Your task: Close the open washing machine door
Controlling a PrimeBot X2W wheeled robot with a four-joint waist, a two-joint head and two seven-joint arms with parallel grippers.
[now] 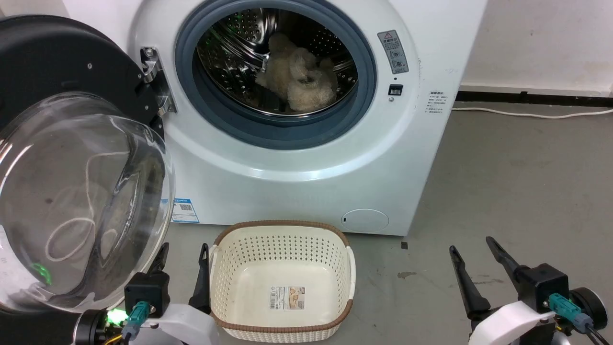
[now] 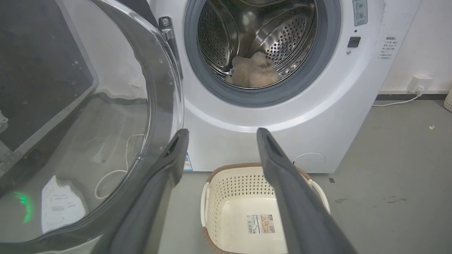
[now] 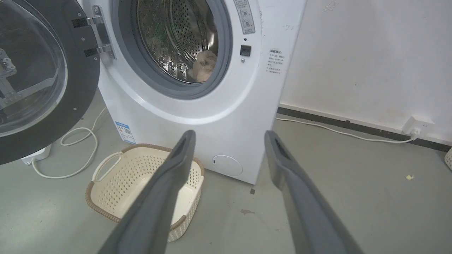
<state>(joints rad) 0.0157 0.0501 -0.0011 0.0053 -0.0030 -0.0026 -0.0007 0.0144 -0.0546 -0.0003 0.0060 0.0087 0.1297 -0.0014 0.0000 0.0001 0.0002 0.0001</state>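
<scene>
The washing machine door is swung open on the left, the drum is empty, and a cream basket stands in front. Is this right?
Not quite: the drum is not empty. The head view shows a beige fluffy item lying inside it. The washing machine door is open on the left and the cream basket stands in front.

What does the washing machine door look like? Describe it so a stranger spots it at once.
Start at the big white washing machine; the door hangs open from a metal hinge on its front, left of the drum. It is round, with a thick black rim and a bulging clear glass bowl, unlike the grey-blue ring around the drum or the cream basket.
</scene>
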